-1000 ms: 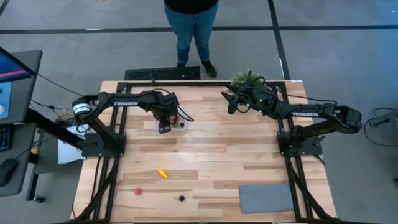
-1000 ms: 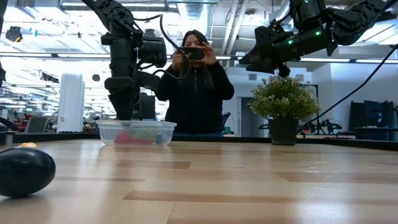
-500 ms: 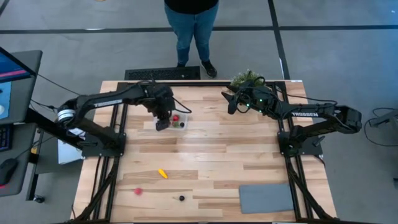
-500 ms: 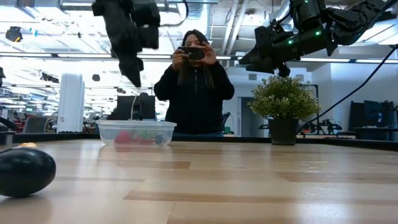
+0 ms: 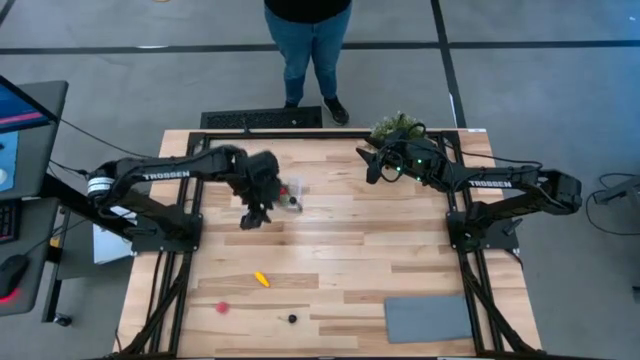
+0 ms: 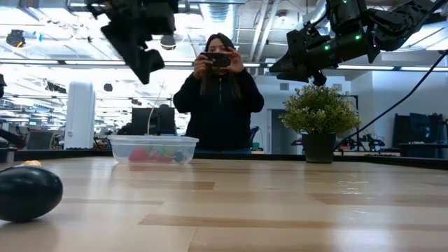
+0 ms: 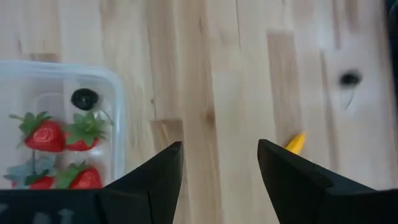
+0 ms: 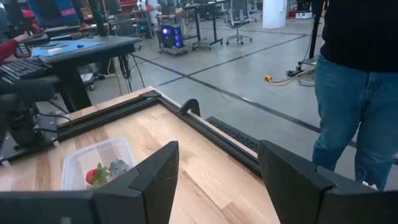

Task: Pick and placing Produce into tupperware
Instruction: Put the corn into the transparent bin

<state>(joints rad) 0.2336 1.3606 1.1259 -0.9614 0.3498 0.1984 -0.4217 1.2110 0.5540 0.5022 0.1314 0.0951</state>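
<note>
The tupperware (image 5: 289, 193) is a clear box at the table's far middle, resting on its base. In the left wrist view the tupperware (image 7: 59, 127) holds red strawberries (image 7: 45, 135) and a dark berry (image 7: 84, 98). A yellow piece (image 5: 261, 279), a red piece (image 5: 222, 308) and a dark berry (image 5: 292, 319) lie near the near edge. My left gripper (image 5: 253, 217) hangs open and empty in the air, just on the near-left side of the box. My right gripper (image 5: 370, 165) waits open high over the far right, beside the plant.
A bushy potted plant (image 5: 392, 127) stands at the far right edge. A flat grey mat (image 5: 428, 318) lies at the near right corner. A person (image 6: 218, 98) stands beyond the far edge holding up a phone. Bare wood spans the table's middle.
My left gripper has risen out of the tupperware, tipped, and swung toward the near edge and slightly left, now clear of the box. The tupperware and the loose pieces have stayed where they were.
</note>
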